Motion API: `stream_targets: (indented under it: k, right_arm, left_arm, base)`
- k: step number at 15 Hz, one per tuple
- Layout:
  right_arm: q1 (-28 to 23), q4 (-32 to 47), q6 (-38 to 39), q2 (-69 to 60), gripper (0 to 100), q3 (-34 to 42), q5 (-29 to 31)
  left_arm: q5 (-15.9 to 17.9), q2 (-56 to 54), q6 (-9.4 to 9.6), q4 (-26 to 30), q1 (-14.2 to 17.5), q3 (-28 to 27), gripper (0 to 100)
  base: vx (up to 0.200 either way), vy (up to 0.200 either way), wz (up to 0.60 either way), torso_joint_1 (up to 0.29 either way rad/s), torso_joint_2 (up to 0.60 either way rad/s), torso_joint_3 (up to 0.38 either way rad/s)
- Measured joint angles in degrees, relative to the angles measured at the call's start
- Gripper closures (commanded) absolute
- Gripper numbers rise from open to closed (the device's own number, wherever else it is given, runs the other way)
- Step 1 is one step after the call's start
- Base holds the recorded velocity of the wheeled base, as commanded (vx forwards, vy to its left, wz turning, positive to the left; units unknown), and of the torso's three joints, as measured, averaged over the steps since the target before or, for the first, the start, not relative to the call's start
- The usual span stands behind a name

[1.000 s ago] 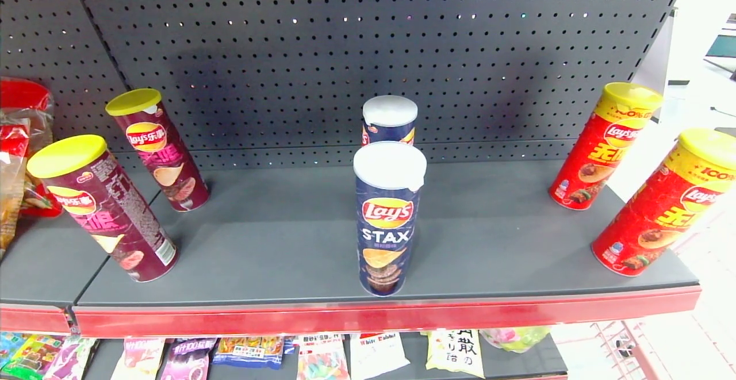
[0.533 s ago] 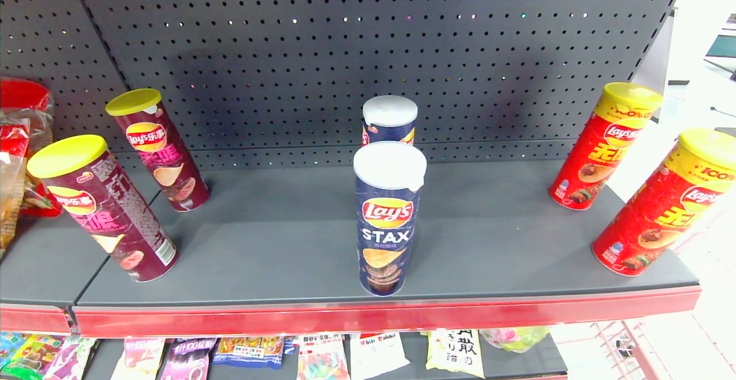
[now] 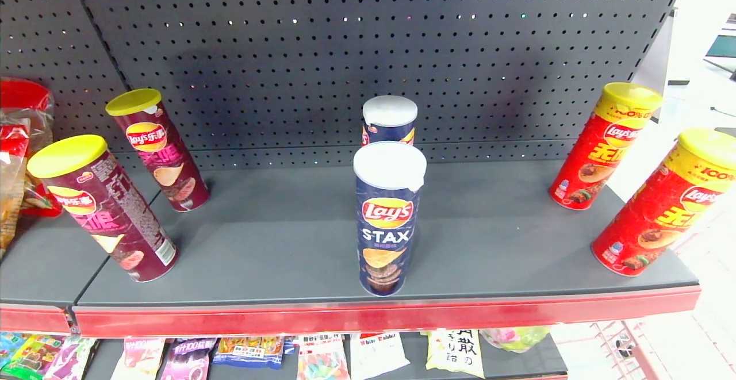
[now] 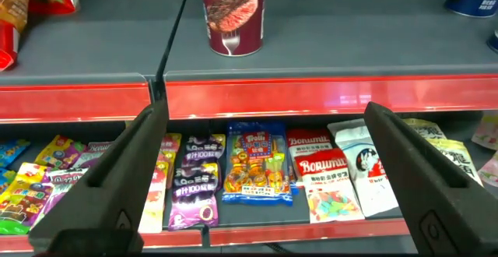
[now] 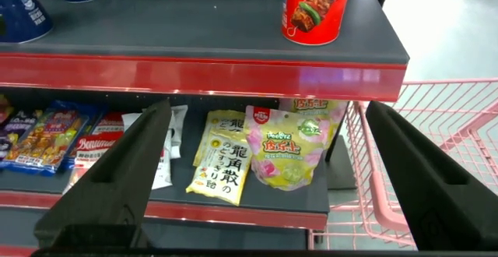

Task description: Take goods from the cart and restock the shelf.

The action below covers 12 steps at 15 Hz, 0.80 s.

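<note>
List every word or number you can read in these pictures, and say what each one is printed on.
"Lay's", "STAX": front blue can
"Lay's": rear maroon can
"Lay's", "100%": rear red can
"White Rabbit": white packet
Much of the print on the other packets and the cans' small print: too small or blurred to read.

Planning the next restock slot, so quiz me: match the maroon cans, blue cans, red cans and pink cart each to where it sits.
Things:
1. maroon cans
2. blue cans
3. red cans
4. pink cart

Places:
A. right end of the shelf
B. lower down, past the shelf's right end
C. middle of the shelf
D. left part of the shelf

Pairs: 1-D, 2-C, 3-A, 4-B
</note>
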<state>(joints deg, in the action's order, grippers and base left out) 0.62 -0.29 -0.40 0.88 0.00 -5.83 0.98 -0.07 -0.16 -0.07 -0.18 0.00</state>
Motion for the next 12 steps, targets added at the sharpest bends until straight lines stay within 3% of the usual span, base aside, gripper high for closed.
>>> stream_targets:
  k: [3, 6, 8, 12]
  right_arm:
    - [0.9, 0.1, 3.4, 2.8, 0, -3.4, 0.1]
    - [2.7, 0.1, 5.7, 15.2, 0, -16.7, 0.0]
    - [8.4, 0.2, 4.1, 27.2, 0, -21.7, 0.0]
    - [25.4, 0.0, 4.9, 50.1, 0, -25.7, 2.1]
  left_arm:
    - [0.0, 0.0, 0.02, 0.0, 0.0, 0.0, 0]
    - [0.0, 0.0, 0.02, 0.0, 0.0, 0.0, 0]
    - [0.0, 0.0, 0.02, 0.0, 0.0, 0.0, 0]
    - [0.0, 0.0, 0.0, 0.0, 0.0, 0.0, 0]
  base:
    - [0.0, 0.0, 0.0, 0.0, 0.0, 0.0]
    - [0.0, 0.0, 0.0, 0.0, 0.0, 0.0]
    - [0.0, 0.0, 0.0, 0.0, 0.0, 0.0]
    - [0.0, 0.0, 0.0, 0.0, 0.0, 0.0]
